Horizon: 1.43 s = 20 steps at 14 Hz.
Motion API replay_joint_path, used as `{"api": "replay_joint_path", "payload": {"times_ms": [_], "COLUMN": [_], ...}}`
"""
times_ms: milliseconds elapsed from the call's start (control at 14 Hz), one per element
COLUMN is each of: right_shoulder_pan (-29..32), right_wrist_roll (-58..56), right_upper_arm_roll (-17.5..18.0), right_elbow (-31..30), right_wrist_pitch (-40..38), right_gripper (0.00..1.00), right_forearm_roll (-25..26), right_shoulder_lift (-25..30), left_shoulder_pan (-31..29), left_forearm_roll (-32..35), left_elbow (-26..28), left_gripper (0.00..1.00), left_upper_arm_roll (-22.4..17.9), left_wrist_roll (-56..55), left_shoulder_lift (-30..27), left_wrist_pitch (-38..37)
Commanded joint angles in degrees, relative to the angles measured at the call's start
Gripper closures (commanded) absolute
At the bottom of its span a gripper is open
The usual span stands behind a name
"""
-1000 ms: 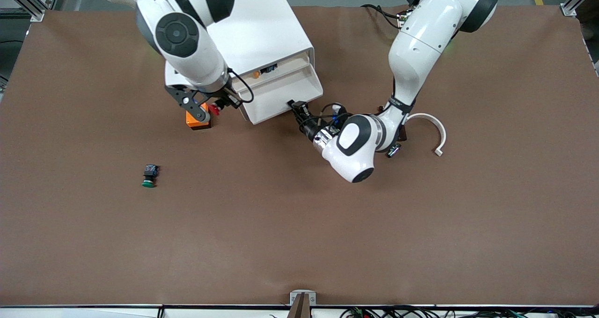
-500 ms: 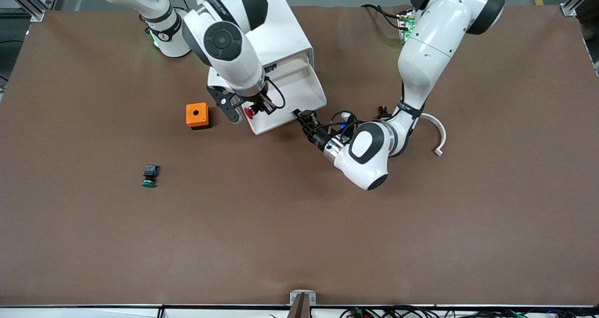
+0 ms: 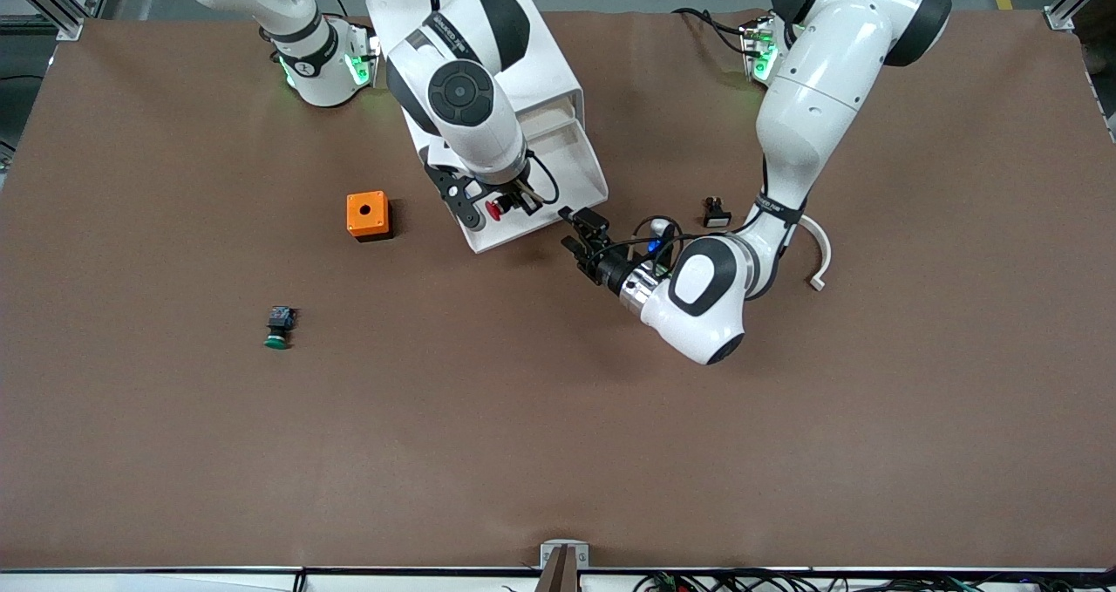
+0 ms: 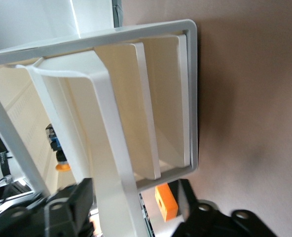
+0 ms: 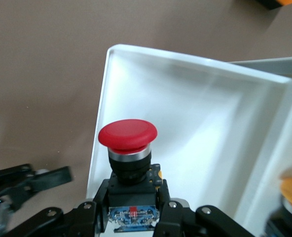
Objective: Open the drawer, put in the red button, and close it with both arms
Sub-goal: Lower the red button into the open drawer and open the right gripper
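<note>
The white cabinet (image 3: 545, 64) stands toward the robots, with a wide white drawer (image 3: 567, 178) pulled out toward the front camera. My right gripper (image 3: 499, 209) is shut on the red button (image 3: 494, 211) and holds it over the open drawer. In the right wrist view the red button (image 5: 127, 134) stands cap-up between the fingers (image 5: 171, 210), above the drawer's floor (image 5: 195, 113). My left gripper (image 3: 581, 233) is open, low beside the drawer's corner at the left arm's end. In the left wrist view its gripper (image 4: 133, 212) faces the drawer's front wall (image 4: 111, 143).
An orange box (image 3: 367, 215) sits beside the cabinet toward the right arm's end. A green-capped button (image 3: 277, 327) lies nearer the front camera. A small black part (image 3: 716, 213) and a white curved piece (image 3: 818, 248) lie by the left arm. An orange-capped button lies in the open drawer.
My right gripper has carried the red button from beside the orange box to over the open drawer. My left gripper has drawn back from the drawer's corner, and the drawer has come out slightly.
</note>
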<state>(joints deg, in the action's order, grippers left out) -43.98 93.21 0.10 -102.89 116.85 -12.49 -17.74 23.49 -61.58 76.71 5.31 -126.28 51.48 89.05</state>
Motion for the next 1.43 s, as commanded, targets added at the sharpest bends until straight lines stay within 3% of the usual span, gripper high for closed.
{"api": "replay_joint_path", "payload": {"times_ms": [0,286,429,571,643,714,786,1000,1357], "right_shoulder_pan": [-2.68,-2.95,-2.95,-2.95,-2.86,-2.86,-2.69,-2.16,5.03], "right_wrist_roll": [2.93,4.08,4.52,5.14,5.14,5.14,5.14,4.43,4.17], "right_upper_arm_roll": [-0.62,-0.62,-0.54,-0.62,-0.62,-0.62,-0.62,-0.89,-0.97], "right_elbow": [-4.50,-4.86,-5.13,-5.13,-5.13,-5.04,-4.95,-2.95,9.69], "right_wrist_pitch": [6.35,7.25,7.16,7.16,7.16,6.90,6.38,3.05,-15.38], "right_gripper": [1.00,0.98,0.89,0.73,0.58,0.15,0.00,0.00,0.00], "right_forearm_roll": [-1.75,-2.19,-2.28,-2.28,-2.28,-2.28,-2.28,-2.19,-2.19], "right_shoulder_lift": [0.78,0.25,0.25,0.08,-0.01,-0.01,-0.01,0.08,0.16], "left_shoulder_pan": [-1.78,-4.76,-4.95,-5.30,-5.38,-5.39,-5.39,-5.03,-4.25], "left_forearm_roll": [0.05,0.14,0.49,5.39,7.85,9.27,10.07,11.65,13.49], "left_elbow": [-2.00,-3.49,-3.49,-3.49,-3.49,-3.49,-3.49,-5.59,-5.87], "left_gripper": [0.00,0.00,0.00,0.00,0.00,0.00,0.00,0.00,0.00], "left_upper_arm_roll": [-0.39,-1.44,-2.76,-3.64,-3.56,-3.56,-4.08,-6.36,-9.97], "left_wrist_roll": [0.59,5.06,8.23,12.96,15.68,17.54,19.56,30.26,39.50], "left_shoulder_lift": [-0.50,-0.76,-1.03,-1.99,-2.17,-2.26,-2.17,-2.70,-3.92], "left_wrist_pitch": [-1.25,-1.43,-1.43,-2.65,-2.66,-2.66,-2.66,-2.66,-1.70]}}
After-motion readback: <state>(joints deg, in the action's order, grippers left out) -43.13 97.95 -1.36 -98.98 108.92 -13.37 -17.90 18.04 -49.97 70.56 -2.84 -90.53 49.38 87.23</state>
